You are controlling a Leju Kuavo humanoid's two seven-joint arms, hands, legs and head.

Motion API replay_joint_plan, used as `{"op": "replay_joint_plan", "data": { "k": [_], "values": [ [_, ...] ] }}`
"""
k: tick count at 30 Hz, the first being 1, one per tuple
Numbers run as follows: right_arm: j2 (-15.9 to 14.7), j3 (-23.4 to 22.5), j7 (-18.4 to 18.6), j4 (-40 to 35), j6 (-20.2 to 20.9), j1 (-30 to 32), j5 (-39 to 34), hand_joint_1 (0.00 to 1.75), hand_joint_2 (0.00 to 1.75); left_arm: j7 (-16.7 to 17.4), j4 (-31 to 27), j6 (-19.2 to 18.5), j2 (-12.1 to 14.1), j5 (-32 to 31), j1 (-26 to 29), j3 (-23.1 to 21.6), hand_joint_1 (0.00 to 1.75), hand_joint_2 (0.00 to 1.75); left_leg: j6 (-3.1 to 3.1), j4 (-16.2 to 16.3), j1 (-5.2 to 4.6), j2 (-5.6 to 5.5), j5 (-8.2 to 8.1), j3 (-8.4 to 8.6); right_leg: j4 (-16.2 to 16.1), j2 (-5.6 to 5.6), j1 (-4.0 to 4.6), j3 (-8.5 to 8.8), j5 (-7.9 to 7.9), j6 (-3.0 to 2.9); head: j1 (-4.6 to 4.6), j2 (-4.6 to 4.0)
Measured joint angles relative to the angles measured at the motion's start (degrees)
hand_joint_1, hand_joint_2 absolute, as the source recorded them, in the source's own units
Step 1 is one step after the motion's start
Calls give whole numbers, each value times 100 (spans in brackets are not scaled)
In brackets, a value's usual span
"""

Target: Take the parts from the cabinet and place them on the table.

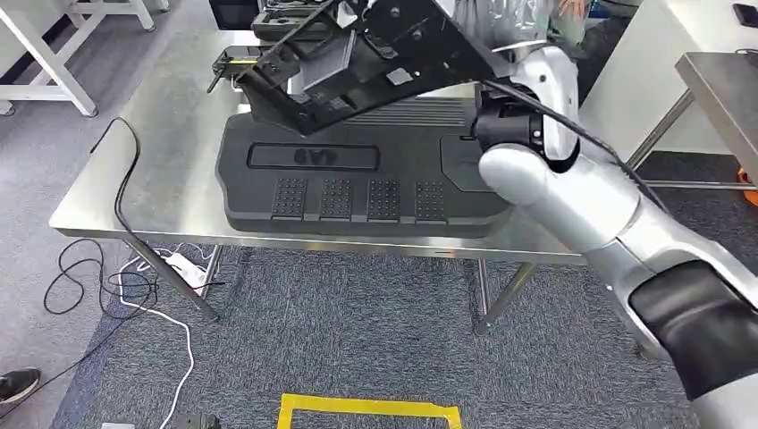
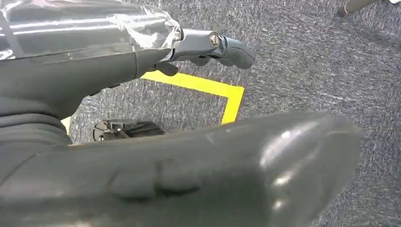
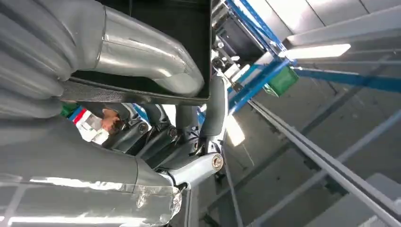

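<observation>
A black angular plastic part (image 1: 375, 54) hangs tilted above the far side of the steel table (image 1: 170, 152), held by my right hand (image 3: 179, 118). In the right wrist view its thumb lies on one face of the part's flat panel (image 3: 161, 19) and the dark fingers (image 3: 215, 106) on the other, pinching the edge. A large flat black part (image 1: 357, 179) with ribbed pads lies on the table under the held one. My left hand (image 2: 203, 45) hangs over the carpet with nothing in it, fingers loosely extended.
A black cable (image 1: 125, 206) drapes over the table's left edge down to a power strip (image 1: 183, 265). Yellow tape (image 1: 366, 409) marks the carpet in front. A second steel table (image 1: 724, 80) stands at the right, a white frame (image 1: 54, 54) at the left. A shoe (image 1: 18, 384) shows bottom left.
</observation>
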Motion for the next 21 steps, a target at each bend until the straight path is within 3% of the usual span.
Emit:
{"op": "replay_joint_plan", "data": {
  "k": [5, 15, 21],
  "values": [
    [136, 92, 46, 278, -293, -145, 612, 175, 175, 46, -7, -2, -24, -44, -25, 0, 0, 0, 0, 0, 0, 0, 0, 0, 0, 0, 0, 0, 0, 0, 0, 0],
    [448, 151, -101, 949, -313, -297, 1373, 175, 175, 166, -42, -24, -76, -55, -69, -37, 0, 0, 0, 0, 1, 0, 0, -1, 1, 0, 1, 0, 0, 0, 2, 0],
    [663, 87, -186, 1270, -319, -400, 2508, 175, 175, 184, -44, -64, -107, -131, -101, -90, 0, 0, -1, 0, 2, -2, 0, -1, 1, 0, 2, 0, 0, 0, 2, 0]
  ]
}}
